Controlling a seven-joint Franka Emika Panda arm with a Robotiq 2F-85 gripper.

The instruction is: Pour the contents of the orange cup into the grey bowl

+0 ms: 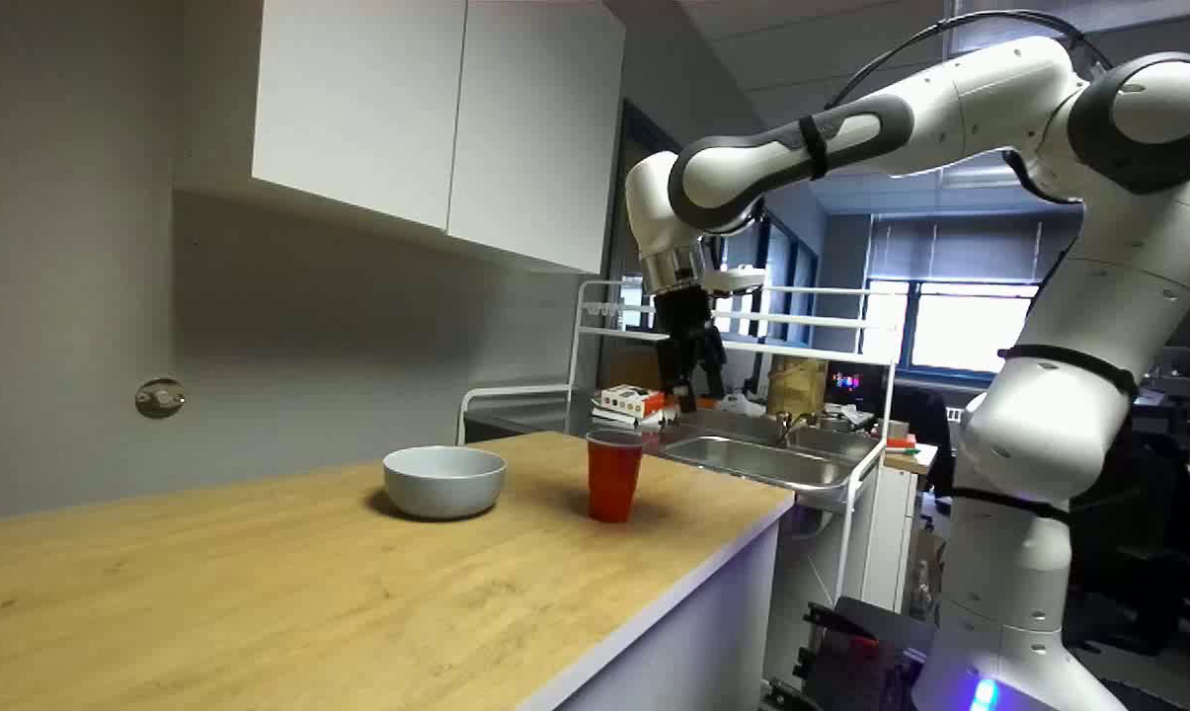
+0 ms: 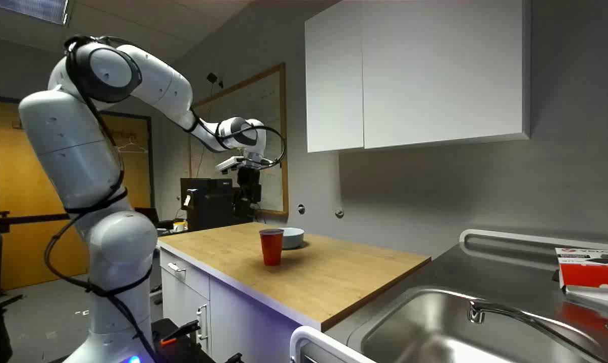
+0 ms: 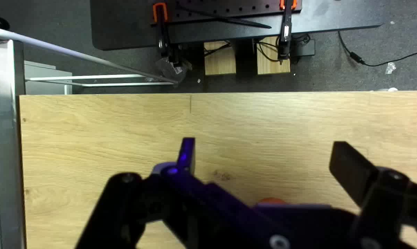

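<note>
The orange cup point(image 1: 614, 484) stands upright on the wooden counter, and also shows in an exterior view point(image 2: 271, 249). Its contents cannot be seen. The grey bowl point(image 1: 444, 486) sits on the counter a short way from the cup; in an exterior view point(image 2: 293, 239) the cup partly hides it. My gripper point(image 1: 701, 395) is in the air, higher than the cup and apart from it. In the wrist view the gripper point(image 3: 263, 141) is open with nothing between its fingers. A sliver of the cup point(image 3: 271, 200) shows past the gripper's body; the bowl is not seen there.
The wooden counter point(image 1: 288, 592) ends at a front edge beside the robot's base. A metal sink point(image 2: 430, 322) with a faucet point(image 2: 515, 315) adjoins it, with a white rack point(image 1: 733, 341) around it. White wall cabinets point(image 1: 436, 109) hang above the counter.
</note>
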